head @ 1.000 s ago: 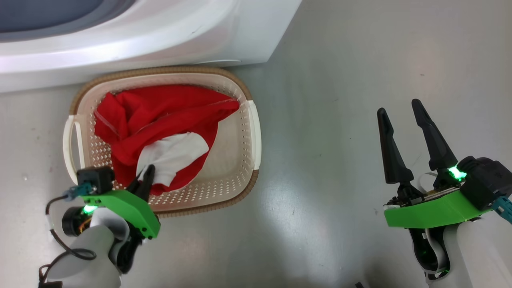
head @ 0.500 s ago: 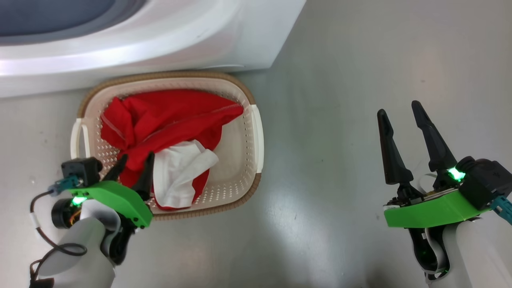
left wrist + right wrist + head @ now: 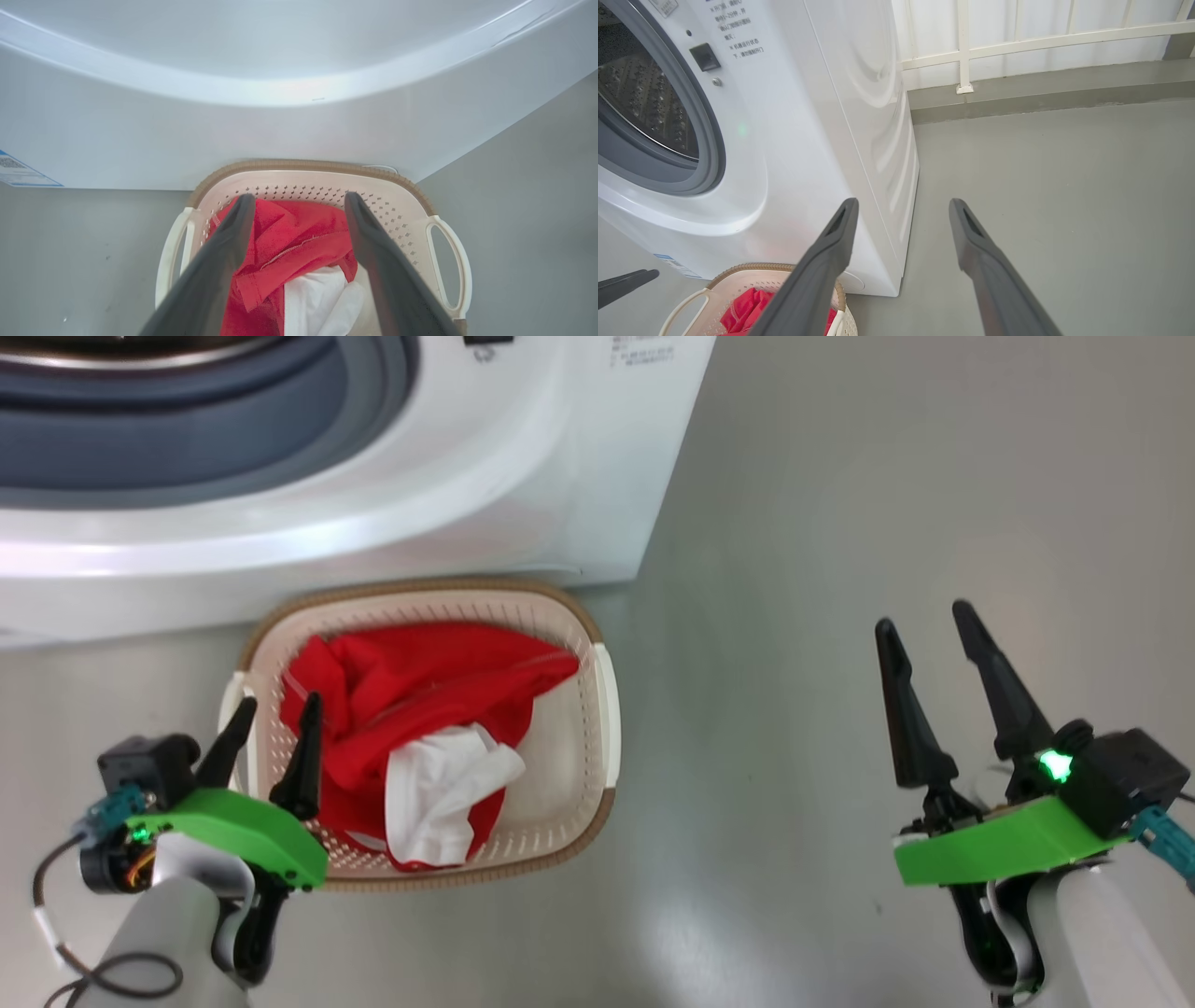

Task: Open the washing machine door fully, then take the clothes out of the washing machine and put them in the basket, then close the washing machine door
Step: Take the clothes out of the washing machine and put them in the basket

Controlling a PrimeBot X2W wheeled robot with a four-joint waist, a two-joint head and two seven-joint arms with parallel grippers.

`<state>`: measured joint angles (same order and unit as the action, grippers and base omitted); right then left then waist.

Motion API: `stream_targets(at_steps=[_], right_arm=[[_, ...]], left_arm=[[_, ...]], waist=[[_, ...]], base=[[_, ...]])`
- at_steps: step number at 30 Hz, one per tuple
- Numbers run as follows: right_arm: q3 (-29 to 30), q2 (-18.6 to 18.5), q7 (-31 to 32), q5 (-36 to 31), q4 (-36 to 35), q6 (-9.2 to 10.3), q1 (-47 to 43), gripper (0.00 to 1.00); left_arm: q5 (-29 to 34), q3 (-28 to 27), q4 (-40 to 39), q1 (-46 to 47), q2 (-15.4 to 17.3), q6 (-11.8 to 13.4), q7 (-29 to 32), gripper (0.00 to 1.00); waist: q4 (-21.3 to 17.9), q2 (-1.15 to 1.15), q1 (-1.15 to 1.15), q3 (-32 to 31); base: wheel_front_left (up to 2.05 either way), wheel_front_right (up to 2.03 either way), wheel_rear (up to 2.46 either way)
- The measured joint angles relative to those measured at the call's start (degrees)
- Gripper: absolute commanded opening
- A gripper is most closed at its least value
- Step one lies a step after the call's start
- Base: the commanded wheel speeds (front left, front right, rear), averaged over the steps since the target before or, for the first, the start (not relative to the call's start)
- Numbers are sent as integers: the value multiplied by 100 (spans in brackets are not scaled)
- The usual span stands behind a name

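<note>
The cream basket (image 3: 597, 709) (image 3: 411, 205) (image 3: 738, 277) stands on the floor against the white washing machine (image 3: 448, 504) (image 3: 299, 126) (image 3: 808, 140). Red and white clothes (image 3: 420, 709) (image 3: 289, 252) (image 3: 747, 312) lie heaped in it. My left gripper (image 3: 278, 709) (image 3: 299, 200) hangs open above the basket's left side, holding nothing. Off to the right, my right gripper (image 3: 920, 621) (image 3: 901, 205) stands open over bare floor. The machine's grey ring (image 3: 187, 439) and steel drum (image 3: 644, 107) show with the opening uncovered. The door is out of view.
Grey floor (image 3: 794, 569) stretches to the right of the machine. A white railing (image 3: 1017, 42) runs along the far wall in the right wrist view. A blue sticker (image 3: 18, 172) sits low on the machine's front.
My left gripper has opened, let go of the white part of the clothes and lifted back off the pile. The head camera has tilted up, so the scene has slid down.
</note>
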<state>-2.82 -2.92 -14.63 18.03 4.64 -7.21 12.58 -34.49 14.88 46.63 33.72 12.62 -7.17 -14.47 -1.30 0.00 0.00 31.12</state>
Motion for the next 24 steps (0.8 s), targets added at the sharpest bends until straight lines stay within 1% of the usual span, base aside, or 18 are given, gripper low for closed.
stream_targets(at_steps=[5, 10, 17, 24], right_arm=[[9, 1, 0, 0, 101, 0, -193, 100], [19, 2, 0, 0, 183, 0, -392, 100], [69, 5, 0, -1, 237, 0, -747, 100], [222, 16, 0, -9, 269, 0, -1171, 100]], left_arm=[[568, -532, -489, -397, -126, 0, 1, 100], [943, -932, -957, -786, -248, 0, 1, 100], [1314, -1268, -1595, -1385, -364, 0, 0, 100], [1647, -1444, -2319, -2187, -421, 0, 1, 100]], waist=[[27, 0, 0, -359], [65, 0, 0, -728], [120, 0, 0, -1245], [158, 0, 0, -1789]], base=[[0, 0, 0], [0, 0, 0], [0, 0, 0], [0, 0, 0]])
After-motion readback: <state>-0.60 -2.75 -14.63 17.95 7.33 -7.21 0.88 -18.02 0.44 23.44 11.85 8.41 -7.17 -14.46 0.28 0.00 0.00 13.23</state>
